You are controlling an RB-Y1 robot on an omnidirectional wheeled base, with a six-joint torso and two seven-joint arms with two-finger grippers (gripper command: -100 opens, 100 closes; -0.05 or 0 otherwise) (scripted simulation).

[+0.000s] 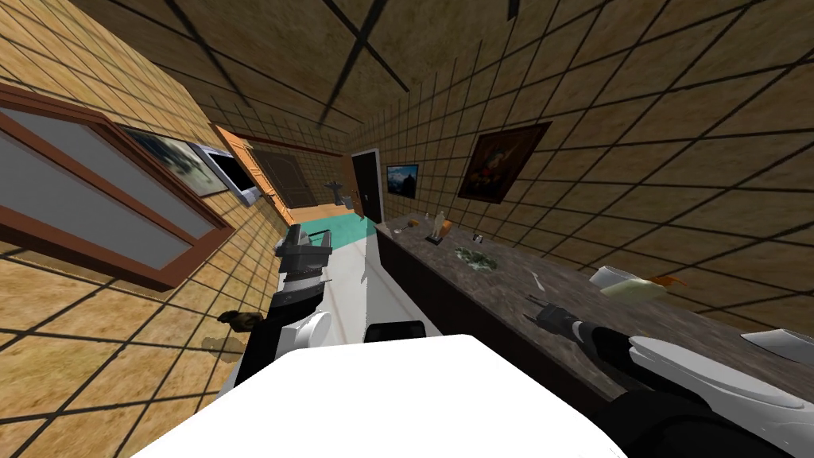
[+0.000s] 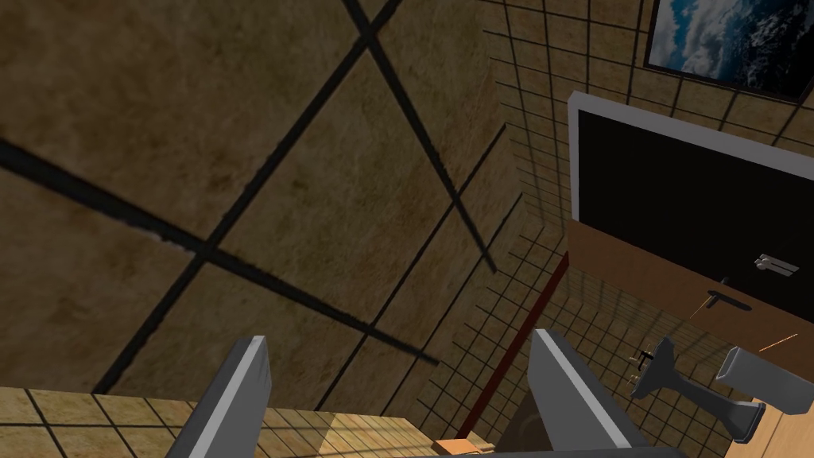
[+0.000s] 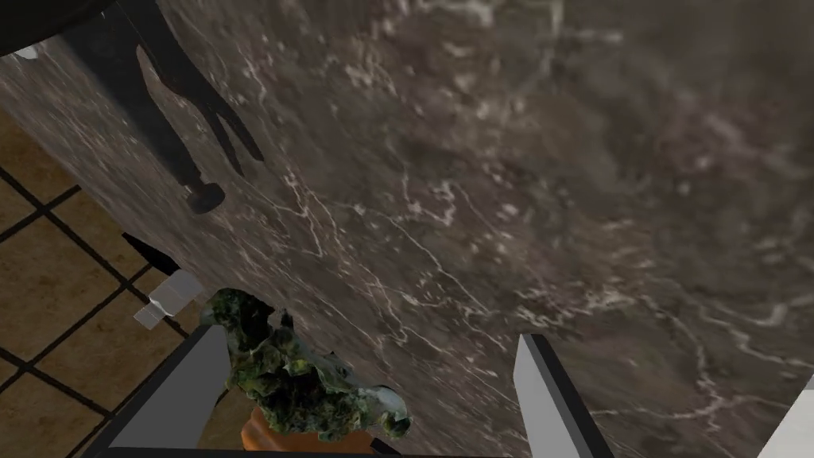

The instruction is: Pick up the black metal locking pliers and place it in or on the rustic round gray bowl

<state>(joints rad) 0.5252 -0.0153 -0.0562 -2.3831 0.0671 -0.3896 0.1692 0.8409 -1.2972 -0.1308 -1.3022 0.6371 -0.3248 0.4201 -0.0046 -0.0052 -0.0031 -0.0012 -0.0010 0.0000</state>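
Observation:
My right gripper (image 1: 531,300) hovers open over the dark marbled counter (image 1: 509,274), fingers apart with nothing between them (image 3: 370,334). Ahead of it a black forked shape (image 3: 171,135) with a round knob at one end lies on the counter; it looks like the pliers' handles, but could be a shadow. A pale round vessel (image 1: 614,277) stands by the wall, and a grey curved rim (image 1: 783,343) shows at the right edge. I cannot tell which of them is the bowl. My left gripper (image 1: 306,238) is raised open beside the counter (image 2: 397,342).
A green leafy clump over something orange (image 3: 302,382) sits close beside my right gripper's finger. A small white piece (image 3: 168,298) lies at the counter's edge. Small bottles (image 1: 437,227) stand at the counter's far end, with a dark door (image 1: 367,187) beyond them.

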